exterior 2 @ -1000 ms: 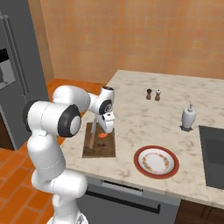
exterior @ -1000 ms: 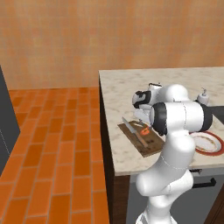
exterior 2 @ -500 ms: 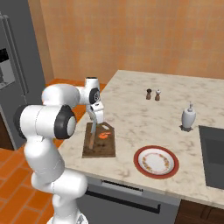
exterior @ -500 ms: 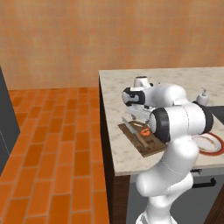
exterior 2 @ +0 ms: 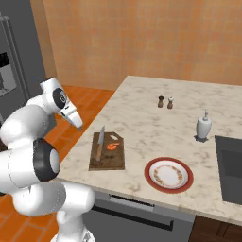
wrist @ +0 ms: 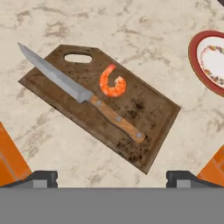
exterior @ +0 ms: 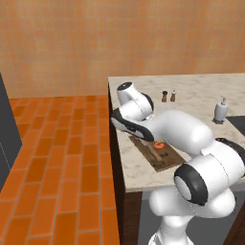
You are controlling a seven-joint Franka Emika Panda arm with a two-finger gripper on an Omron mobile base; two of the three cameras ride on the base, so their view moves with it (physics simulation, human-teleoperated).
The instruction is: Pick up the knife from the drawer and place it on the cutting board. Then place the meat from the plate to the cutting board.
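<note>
- The shrimp-shaped meat [wrist: 112, 82] is seen lying on the cutting board [wrist: 151, 120], just beside the knife [wrist: 83, 95].
- The knife's long axis is laid lengthwise along the board.
- The gripper [wrist: 112, 177] is held spread and empty above the board, its fingertips [wrist: 43, 177] touching nothing.
- Both placements are judged done.

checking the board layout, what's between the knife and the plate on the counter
The meat lies between the knife and the plate, on the cutting board; past the board's edge only bare counter remains. The hand view shows this.
</note>
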